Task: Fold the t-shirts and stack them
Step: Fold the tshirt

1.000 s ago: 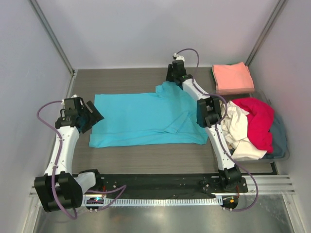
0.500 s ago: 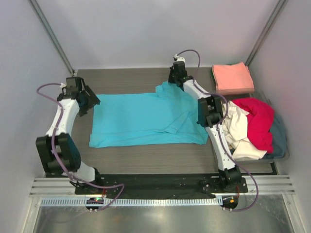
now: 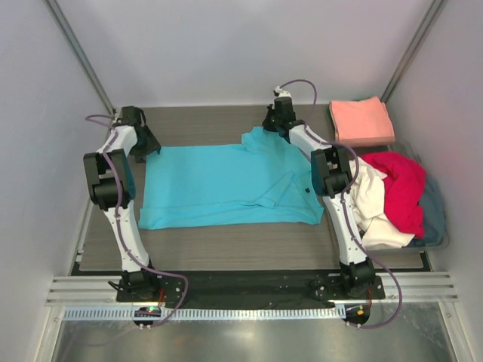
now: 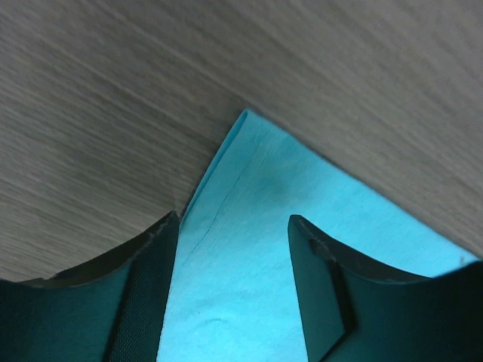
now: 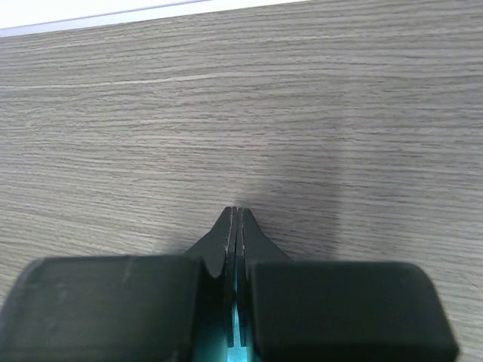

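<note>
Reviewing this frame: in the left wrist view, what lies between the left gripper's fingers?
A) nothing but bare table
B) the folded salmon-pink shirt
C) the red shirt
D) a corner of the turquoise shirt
D: the left gripper stands open, and the pointed corner of the turquoise shirt lies on the table in the gap between its fingers.

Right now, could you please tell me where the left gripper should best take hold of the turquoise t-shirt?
Pinch the far left corner of the turquoise t-shirt, coming down from the outer side. The shirt lies flat on the table, and that pointed corner lies free, right under the open left gripper.
</note>
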Controlling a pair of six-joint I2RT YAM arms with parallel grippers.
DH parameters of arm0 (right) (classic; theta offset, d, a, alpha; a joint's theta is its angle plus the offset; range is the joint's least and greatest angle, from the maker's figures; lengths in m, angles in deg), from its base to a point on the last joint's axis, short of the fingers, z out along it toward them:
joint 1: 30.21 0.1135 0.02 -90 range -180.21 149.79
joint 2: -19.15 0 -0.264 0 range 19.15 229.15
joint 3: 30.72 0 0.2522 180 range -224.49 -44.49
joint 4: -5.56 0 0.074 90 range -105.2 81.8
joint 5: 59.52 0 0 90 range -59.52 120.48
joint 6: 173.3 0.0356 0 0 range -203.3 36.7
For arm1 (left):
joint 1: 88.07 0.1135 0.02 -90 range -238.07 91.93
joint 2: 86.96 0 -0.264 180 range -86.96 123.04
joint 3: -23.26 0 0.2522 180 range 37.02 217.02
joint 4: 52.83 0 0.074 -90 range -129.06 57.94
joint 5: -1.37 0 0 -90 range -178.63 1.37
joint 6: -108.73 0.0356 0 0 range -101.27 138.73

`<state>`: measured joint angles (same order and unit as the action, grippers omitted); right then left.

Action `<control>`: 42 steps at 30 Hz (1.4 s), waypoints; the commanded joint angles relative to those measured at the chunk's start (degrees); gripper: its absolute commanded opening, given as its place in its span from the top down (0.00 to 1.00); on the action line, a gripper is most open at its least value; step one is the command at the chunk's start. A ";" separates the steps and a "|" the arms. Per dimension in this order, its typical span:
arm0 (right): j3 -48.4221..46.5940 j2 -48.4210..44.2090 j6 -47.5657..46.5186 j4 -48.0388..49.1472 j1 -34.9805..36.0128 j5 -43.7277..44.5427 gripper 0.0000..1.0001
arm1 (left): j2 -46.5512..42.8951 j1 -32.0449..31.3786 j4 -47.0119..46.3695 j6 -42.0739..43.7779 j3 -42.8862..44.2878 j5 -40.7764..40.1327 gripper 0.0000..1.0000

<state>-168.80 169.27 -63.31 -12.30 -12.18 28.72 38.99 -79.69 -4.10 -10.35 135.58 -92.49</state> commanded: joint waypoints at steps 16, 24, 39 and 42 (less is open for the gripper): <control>0.47 -1.33 2.16 -2.67 -0.71 -5.01 0.99 | 8.08 1.02 -4.64 3.06 7.52 3.42 0.58; -0.05 -1.94 1.81 -2.41 -1.58 -10.00 0.99 | 8.79 1.11 -4.38 2.98 8.83 4.74 1.00; 14.53 -23.90 -0.21 -1.79 -2.99 -14.15 0.99 | -7.01 1.11 -1.65 0.60 3.41 4.56 1.00; 18.39 -26.63 -0.30 -1.96 -2.99 -14.06 0.99 | -10.53 1.20 -3.05 0.60 -0.72 4.38 1.00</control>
<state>-153.37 147.26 -62.65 -15.34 -15.55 15.67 34.49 -78.68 -5.20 -9.38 137.70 -88.77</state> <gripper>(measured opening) 0.023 0.004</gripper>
